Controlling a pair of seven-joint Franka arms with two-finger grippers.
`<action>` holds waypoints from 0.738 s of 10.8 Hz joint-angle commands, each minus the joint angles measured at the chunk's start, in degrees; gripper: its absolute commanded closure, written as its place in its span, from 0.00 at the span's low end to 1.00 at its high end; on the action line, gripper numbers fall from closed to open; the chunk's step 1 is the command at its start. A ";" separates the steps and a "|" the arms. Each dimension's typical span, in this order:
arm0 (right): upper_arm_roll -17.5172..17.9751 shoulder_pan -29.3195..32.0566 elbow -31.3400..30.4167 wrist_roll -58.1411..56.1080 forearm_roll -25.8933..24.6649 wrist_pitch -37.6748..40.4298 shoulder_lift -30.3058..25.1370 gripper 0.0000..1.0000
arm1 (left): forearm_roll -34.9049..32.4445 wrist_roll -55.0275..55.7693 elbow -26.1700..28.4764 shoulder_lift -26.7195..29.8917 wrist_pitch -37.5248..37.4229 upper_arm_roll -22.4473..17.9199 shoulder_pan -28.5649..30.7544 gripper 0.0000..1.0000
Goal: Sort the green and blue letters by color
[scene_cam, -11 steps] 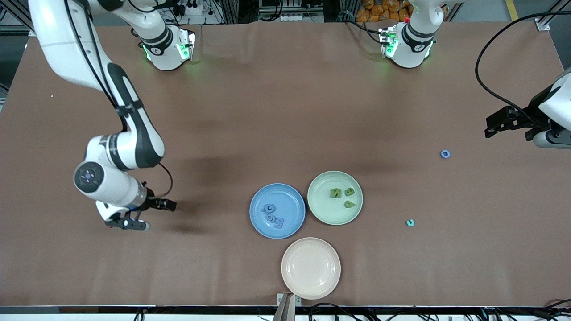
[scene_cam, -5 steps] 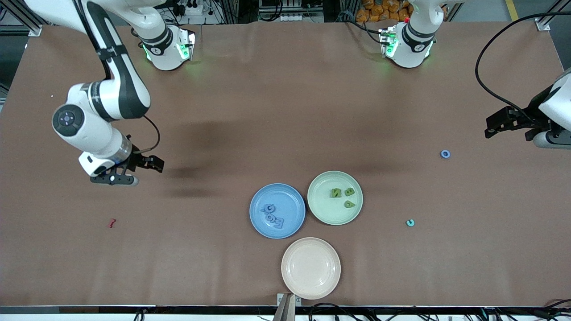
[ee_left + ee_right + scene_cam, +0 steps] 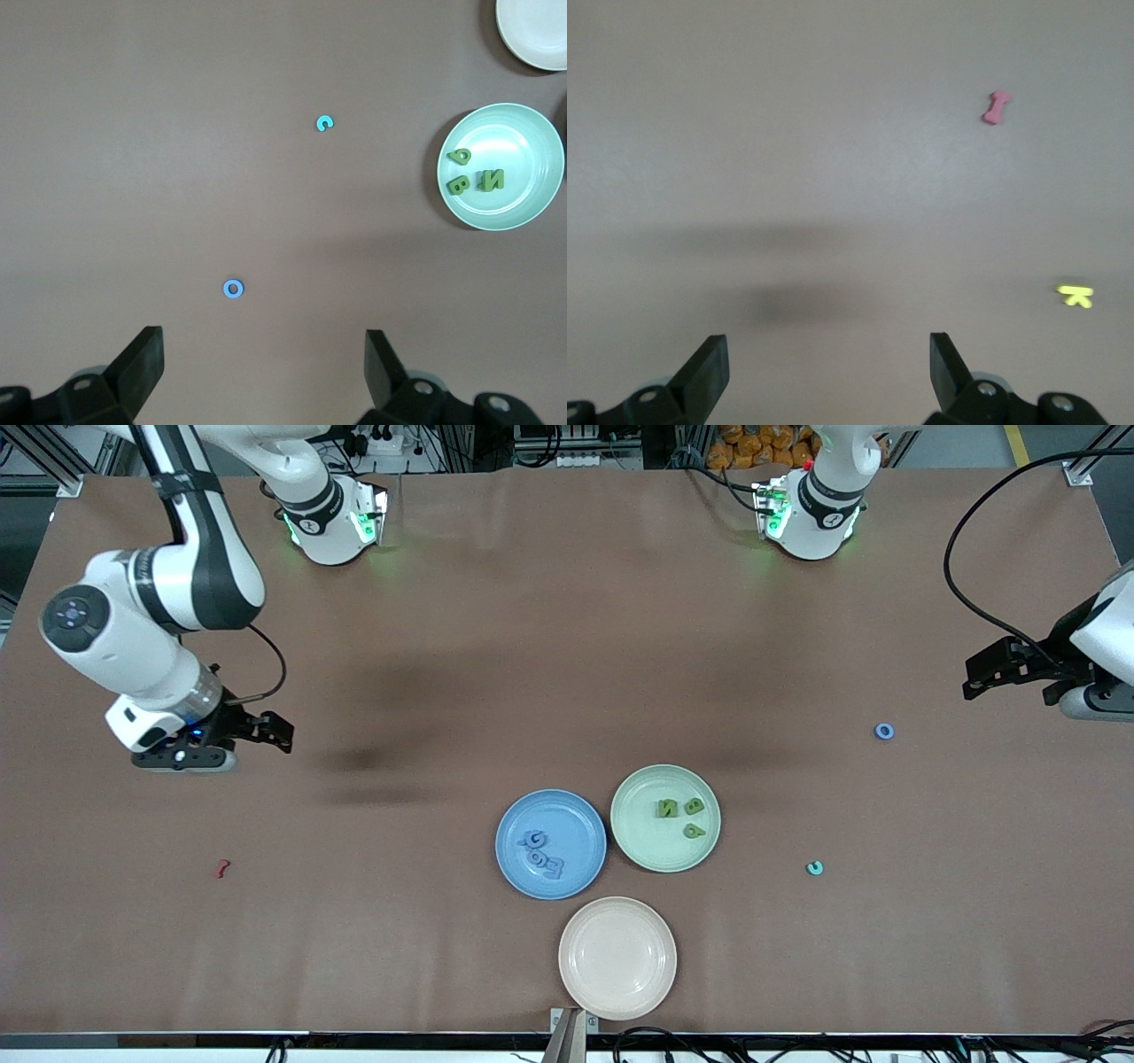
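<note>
Several blue letters (image 3: 540,852) lie on the blue plate (image 3: 578,822). Three green letters (image 3: 678,815) lie on the pale green plate (image 3: 651,849), and the left wrist view shows them (image 3: 474,173) as well. A blue ring letter (image 3: 884,731) (image 3: 233,288) lies loose on the table toward the left arm's end. My left gripper (image 3: 983,673) (image 3: 263,345) hangs open and empty over bare table beside that ring. My right gripper (image 3: 270,733) (image 3: 828,350) is open and empty over bare table at the right arm's end.
An empty cream plate (image 3: 617,957) sits nearest the front camera. A teal letter (image 3: 814,867) (image 3: 324,123) lies beside the green plate. A red squiggle (image 3: 222,868) lies toward the right arm's end. A pink-red piece (image 3: 997,107) and a yellow letter (image 3: 1075,295) show in the right wrist view.
My right arm has swung back toward its base and its end of the table, uncovering the red squiggle. The left arm has not moved.
</note>
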State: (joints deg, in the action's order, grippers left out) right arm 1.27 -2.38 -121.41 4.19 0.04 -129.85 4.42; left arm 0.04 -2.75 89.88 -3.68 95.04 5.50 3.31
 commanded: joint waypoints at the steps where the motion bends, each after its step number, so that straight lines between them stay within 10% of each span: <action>1: 1.10 2.55 10.80 -1.55 -0.74 12.56 -1.69 0.00 | 1.10 0.73 -0.67 -0.19 -0.03 0.04 0.30 0.00; 8: -0.30 3.00 31.39 -5.50 -0.65 37.46 -2.40 0.00 | 1.28 0.73 -0.58 -0.19 0.14 0.04 0.30 0.00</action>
State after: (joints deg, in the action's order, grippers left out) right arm 1.16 -0.33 -95.89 0.93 -0.02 -97.98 1.74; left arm 0.04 -2.75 89.87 -3.73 95.08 5.48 3.31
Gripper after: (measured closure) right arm 0.000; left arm 0.000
